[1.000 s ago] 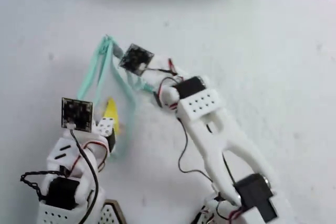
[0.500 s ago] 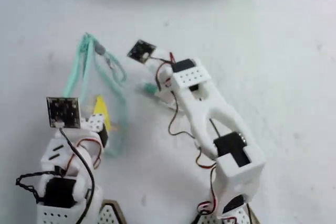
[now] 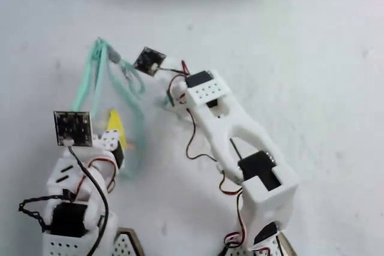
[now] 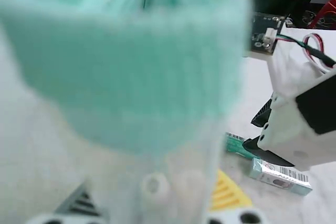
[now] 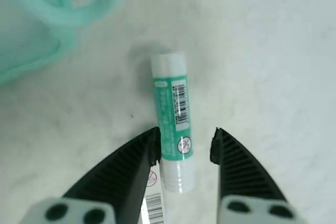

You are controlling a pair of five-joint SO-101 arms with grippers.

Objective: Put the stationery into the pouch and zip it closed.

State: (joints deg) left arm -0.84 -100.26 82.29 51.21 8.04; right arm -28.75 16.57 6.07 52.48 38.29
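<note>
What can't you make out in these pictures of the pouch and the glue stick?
Left wrist view: the pouch sits against the lens, blurred; its zip and contents cannot be told.
High view: the right arm covers most of the glue stick.
Right wrist view: a labelled item lies mostly hidden under the right gripper; the frame edge cuts off the pouch.

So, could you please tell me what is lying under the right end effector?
A green-and-white glue stick lies on the table between the open fingers of the right end effector. A barcoded label peeks out beside one finger; whatever it belongs to is covered.
</note>
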